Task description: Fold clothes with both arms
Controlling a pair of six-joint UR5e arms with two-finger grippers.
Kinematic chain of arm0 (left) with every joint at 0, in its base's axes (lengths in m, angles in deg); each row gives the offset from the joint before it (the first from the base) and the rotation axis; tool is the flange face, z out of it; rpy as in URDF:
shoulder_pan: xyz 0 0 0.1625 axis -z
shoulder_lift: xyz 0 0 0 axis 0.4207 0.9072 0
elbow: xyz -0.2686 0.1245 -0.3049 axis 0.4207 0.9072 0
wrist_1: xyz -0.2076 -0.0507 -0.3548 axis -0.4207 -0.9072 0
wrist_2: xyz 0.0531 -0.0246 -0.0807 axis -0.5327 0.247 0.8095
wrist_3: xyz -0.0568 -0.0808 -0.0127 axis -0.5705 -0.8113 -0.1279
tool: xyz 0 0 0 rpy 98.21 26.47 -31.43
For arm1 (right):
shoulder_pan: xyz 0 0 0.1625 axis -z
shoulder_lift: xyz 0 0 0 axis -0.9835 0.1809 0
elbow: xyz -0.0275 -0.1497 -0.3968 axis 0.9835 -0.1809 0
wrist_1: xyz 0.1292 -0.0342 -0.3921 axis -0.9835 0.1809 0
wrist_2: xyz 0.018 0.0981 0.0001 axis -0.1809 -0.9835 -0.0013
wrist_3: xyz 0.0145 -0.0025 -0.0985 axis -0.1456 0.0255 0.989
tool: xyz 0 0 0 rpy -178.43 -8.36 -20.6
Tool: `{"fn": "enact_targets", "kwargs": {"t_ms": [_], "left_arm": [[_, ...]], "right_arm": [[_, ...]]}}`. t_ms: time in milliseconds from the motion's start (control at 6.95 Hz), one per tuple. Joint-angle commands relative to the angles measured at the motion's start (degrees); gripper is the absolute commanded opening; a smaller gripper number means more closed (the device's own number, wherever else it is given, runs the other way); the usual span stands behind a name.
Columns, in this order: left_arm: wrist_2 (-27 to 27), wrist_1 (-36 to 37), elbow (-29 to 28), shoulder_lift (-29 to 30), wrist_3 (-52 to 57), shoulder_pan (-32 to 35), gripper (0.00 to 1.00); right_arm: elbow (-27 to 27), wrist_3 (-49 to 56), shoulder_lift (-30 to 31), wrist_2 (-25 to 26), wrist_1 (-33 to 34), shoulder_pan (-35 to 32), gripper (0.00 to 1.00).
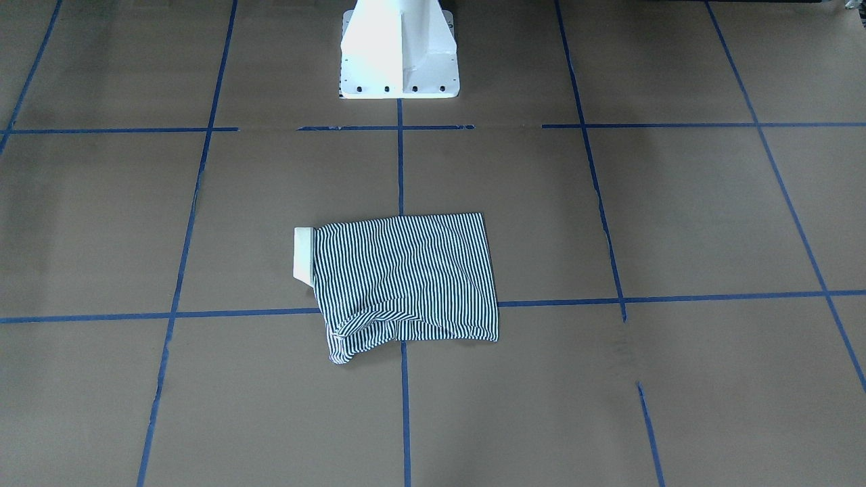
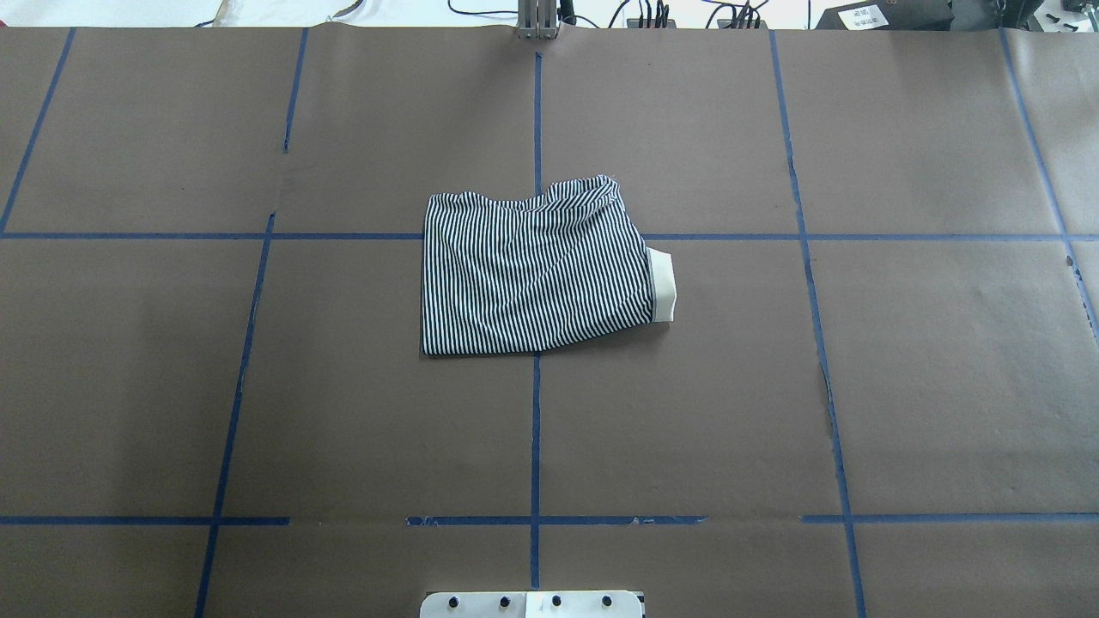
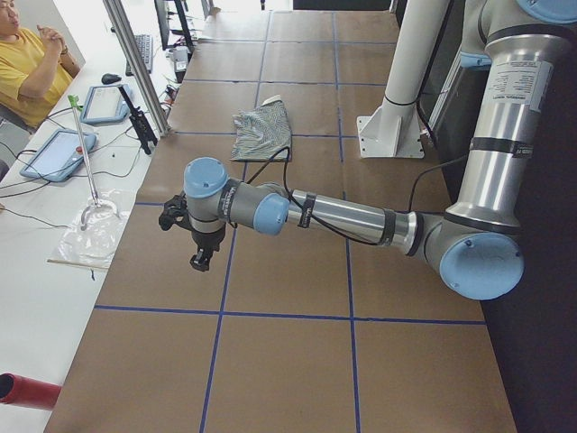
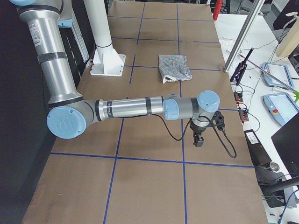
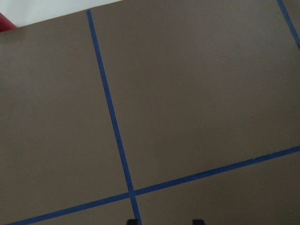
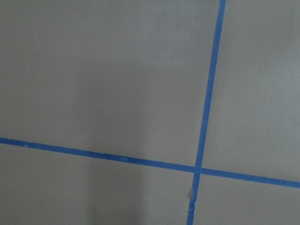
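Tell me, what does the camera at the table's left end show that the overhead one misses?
Only the left-end view shows the robot's left arm stretched low over the table, its gripper hanging above bare paper, plus a seated person in yellow and tablets beside the table. Only the overhead view shows the shirt's cream collar clearly, sticking out toward the robot's right; no arm appears there. Both show the folded striped shirt lying untouched on the brown table with blue tape lines.

The polo shirt point(image 2: 532, 275) is thin, wrinkled cloth; the table cover point(image 2: 343, 403) is matt brown paper.
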Motion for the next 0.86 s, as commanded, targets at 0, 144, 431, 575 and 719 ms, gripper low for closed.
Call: {"fn": "enact_targets", "kwargs": {"t_ms": [0, 144, 431, 575, 719], "left_arm": [[-0.22, 0.65, 3.55, -4.84, -2.38, -3.24, 1.00], [-0.21, -1.61, 1.03, -7.49, -2.58, -3.88, 1.00], [3.63, -12.13, 0.30, -8.30, -2.67, -5.12, 1.00], [4.27, -15.83, 1.08, -7.87, -2.49, -5.20, 1.00], [4.36, -17.70, 1.00, -8.39, -2.49, -5.12, 1.00]], "right_arm": [[0.50, 0.22, 1.37, 2.75, -0.12, 3.42, 1.00], [0.06, 0.04, 1.72, 3.01, -0.21, 3.71, 1.00], [1.02, -0.75, 1.90, 3.18, -0.12, 3.54, 1.00], [0.76, -0.66, 3.29, 3.10, -1.25, 3.53, 1.00], [1.28, -0.84, 4.52, 2.40, -5.53, 3.53, 1.00]]}}
